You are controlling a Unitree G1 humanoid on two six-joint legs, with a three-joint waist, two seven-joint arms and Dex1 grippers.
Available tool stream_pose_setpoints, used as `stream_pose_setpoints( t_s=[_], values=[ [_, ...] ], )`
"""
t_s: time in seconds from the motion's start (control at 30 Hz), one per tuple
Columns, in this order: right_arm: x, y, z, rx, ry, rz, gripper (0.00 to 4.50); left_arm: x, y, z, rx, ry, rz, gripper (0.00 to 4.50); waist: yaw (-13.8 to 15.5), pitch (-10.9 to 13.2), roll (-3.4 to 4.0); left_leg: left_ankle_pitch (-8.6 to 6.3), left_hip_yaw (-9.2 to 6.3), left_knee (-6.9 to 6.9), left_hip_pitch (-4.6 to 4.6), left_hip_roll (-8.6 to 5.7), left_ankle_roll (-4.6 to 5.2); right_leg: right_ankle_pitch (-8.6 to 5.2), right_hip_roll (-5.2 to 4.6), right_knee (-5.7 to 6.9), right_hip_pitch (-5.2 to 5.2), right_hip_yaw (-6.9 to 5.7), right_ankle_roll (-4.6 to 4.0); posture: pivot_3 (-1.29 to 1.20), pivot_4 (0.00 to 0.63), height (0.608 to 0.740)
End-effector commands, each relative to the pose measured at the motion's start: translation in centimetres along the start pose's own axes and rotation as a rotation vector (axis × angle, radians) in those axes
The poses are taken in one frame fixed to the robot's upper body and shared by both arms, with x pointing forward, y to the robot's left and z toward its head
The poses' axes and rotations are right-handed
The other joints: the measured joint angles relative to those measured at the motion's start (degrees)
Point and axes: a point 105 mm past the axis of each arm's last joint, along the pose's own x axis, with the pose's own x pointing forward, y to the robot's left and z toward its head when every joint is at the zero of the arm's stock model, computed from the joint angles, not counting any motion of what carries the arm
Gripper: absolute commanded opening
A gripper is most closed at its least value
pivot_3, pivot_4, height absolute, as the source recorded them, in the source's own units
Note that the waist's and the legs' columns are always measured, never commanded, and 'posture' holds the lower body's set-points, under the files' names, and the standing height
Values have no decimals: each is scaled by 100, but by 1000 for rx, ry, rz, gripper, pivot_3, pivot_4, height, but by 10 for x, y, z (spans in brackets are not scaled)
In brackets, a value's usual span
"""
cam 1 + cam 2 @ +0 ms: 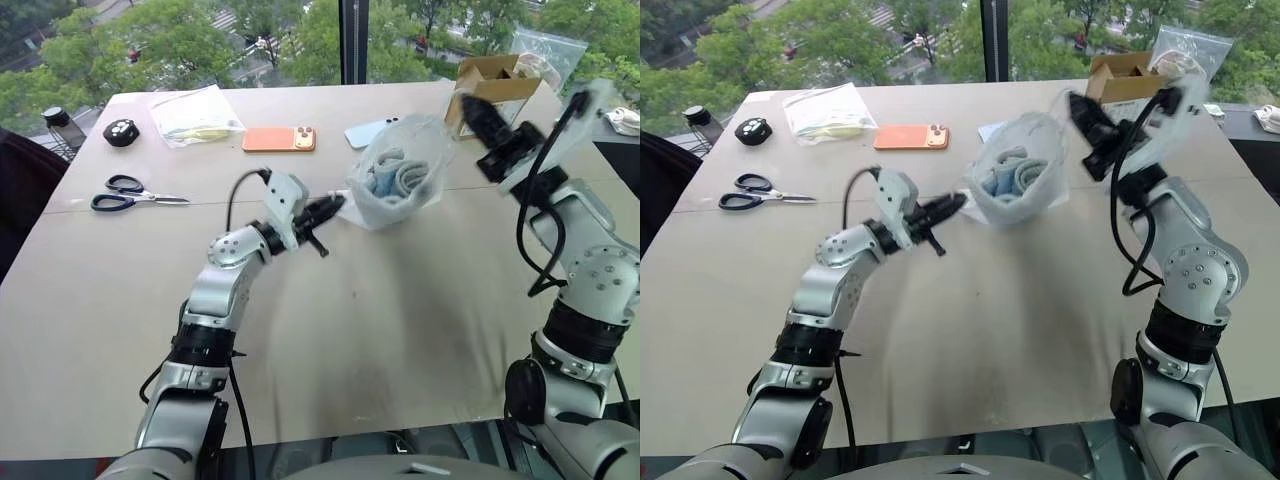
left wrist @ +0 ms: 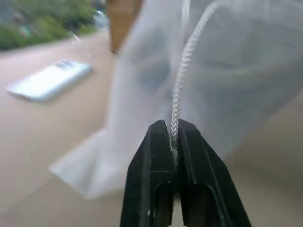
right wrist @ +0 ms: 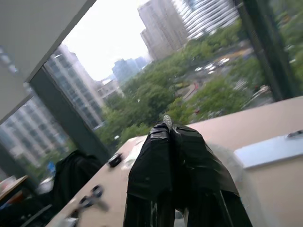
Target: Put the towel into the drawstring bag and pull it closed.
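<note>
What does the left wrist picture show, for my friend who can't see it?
The left hand is shut on a white cord that runs up the see-through white bag right in front of it. Behind, a pale phone lies on the tan table.

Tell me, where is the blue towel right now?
The towel sits inside the drawstring bag, held up over the middle of the table between the left pincer and right pincer.
</note>
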Motion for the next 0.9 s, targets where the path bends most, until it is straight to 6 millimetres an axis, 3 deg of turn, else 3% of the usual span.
stream_pose_setpoints(
  t_s=[0.03, 0.17, 0.23, 0.33, 0.43, 0.53, 0.6, 0.7, 0.8, 0.9],
  values=[
    [-8, -45, 62, -198, -325, -280, 0, -12, 67, 45, 358, -124, 393, 86, 22, 0, 0, 0, 3, 0, 1, 0, -1, 0, -2, 3, 0, 2, 0, 0, 150, 740],
    [-26, -87, 83, -277, -450, -578, 0, -38, 117, 74, 535, -156, 740, 86, -13, -1, -1, 12, 16, -9, -6, -2, -20, 0, -2, 1, -17, 12, 2, 0, 150, 740],
    [-36, -101, 85, -291, -473, -680, 0, -49, 130, 77, 574, -148, 845, 86, -39, -1, -2, 12, 35, -15, -14, 1, -21, 0, -3, 7, -32, 22, 2, 0, 150, 740],
    [-50, -119, 86, -313, -487, -826, 0, -73, 152, 69, 545, -92, 1027, 86, -61, -2, -2, 12, 51, -19, -13, 3, -21, 0, -3, 10, -40, 38, 2, 0, 150, 740],
    [-70, -137, 84, -278, -504, -985, 0, -112, 175, 48, 438, 8, 1260, 86, -62, -2, -2, 12, 55, -18, -13, 7, -21, 0, 1, 14, -45, 47, 2, 0, 150, 740],
    [-89, -150, 82, -226, -528, -1120, 0, -145, 187, 34, 353, 68, 1433, 86, -63, -3, -4, 12, 64, -19, -18, 8, -21, 0, 2, 21, -57, 55, 2, 0, 150, 740],
    [-95, -154, 82, -198, -535, -1166, 0, -153, 190, 32, 316, 57, 1476, 86, -54, -3, -5, 12, 66, -16, -19, 9, -21, 0, 2, 24, -59, 61, 2, 0, 150, 740],
    [-76, -146, 81, -203, -503, -1043, 0, -128, 186, 37, 233, -32, 1339, 86, -41, -5, -7, 12, 68, -12, -20, 8, -21, 2, 2, 25, -59, 63, 5, 0, 150, 740],
    [-36, -117, 64, -234, -386, -775, 0, -70, 157, 42, 95, -140, 994, 86, -29, -5, -8, 13, 69, -10, -21, 7, -21, 3, 2, 24, -57, 60, 6, 0, 150, 740],
    [-29, -113, 50, -177, -340, -729, 0, -44, 137, 54, 32, -215, 831, 86, -51, -7, -10, 13, 71, -8, -21, 7, -20, 4, 2, 21, -54, 53, 9, 0, 150, 740]
  ],
)
